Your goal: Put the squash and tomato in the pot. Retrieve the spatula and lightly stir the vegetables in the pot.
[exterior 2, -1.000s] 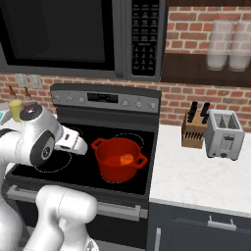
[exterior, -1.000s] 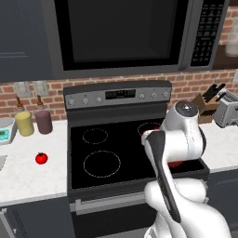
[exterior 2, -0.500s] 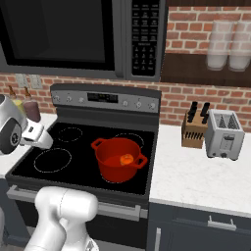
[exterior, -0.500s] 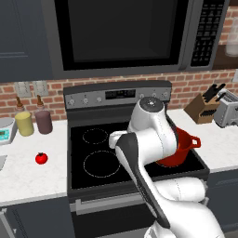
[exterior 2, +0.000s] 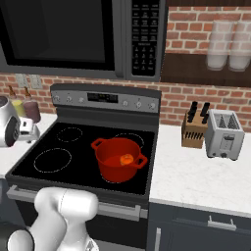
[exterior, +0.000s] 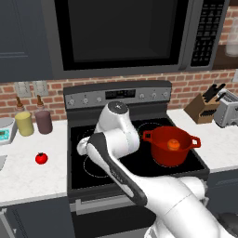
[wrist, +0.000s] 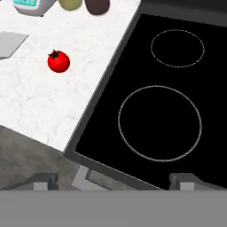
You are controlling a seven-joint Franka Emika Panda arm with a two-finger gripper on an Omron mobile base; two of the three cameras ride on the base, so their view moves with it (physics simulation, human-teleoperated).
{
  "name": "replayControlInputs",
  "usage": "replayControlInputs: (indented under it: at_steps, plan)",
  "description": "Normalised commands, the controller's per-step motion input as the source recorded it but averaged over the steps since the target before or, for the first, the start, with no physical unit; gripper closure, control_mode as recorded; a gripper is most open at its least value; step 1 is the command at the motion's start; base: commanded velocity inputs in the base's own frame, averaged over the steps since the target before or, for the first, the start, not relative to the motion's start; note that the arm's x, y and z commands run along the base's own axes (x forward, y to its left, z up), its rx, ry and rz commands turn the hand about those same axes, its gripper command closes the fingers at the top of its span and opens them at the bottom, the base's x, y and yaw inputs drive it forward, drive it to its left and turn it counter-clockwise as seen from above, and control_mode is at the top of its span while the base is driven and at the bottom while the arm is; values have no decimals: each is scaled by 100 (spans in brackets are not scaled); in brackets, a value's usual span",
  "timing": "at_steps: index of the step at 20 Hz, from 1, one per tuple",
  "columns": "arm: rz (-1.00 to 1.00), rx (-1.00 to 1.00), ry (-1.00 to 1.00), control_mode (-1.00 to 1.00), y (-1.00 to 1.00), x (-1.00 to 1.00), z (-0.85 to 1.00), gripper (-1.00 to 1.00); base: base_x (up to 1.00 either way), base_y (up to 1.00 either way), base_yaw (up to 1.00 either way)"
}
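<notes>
**Next: pick up the tomato**

The squash (exterior: 173,144) already lies in the pot (exterior: 170,146) on the stove (exterior: 93,167). The tomato (wrist: 58,61) sits on the counter (wrist: 53,106), left of the stove. The gripper (wrist: 113,181) should go over it, descend straight, and close gently. The fingers are wide open and hold nothing.

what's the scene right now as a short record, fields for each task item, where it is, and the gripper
squash: inside the pot, resting on its bottom
pot: on the stove's front right burner, upright, no lid
tomato: on the white counter left of the stove, apart from the pot
gripper: open, nothing between the fingers, above the stove's front left corner
task so far: squash in, tomato not yet
</notes>
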Motion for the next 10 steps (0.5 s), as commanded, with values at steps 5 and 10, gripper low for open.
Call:
replayControlInputs:
  at_steps: [5, 10]
  plan:
    - [35, -2, 0, -100, 100, 71, -29, -100, 0, 0, 0]
    - [21, -6, -5, -100, 100, 81, -29, -100, 0, 0, 0]
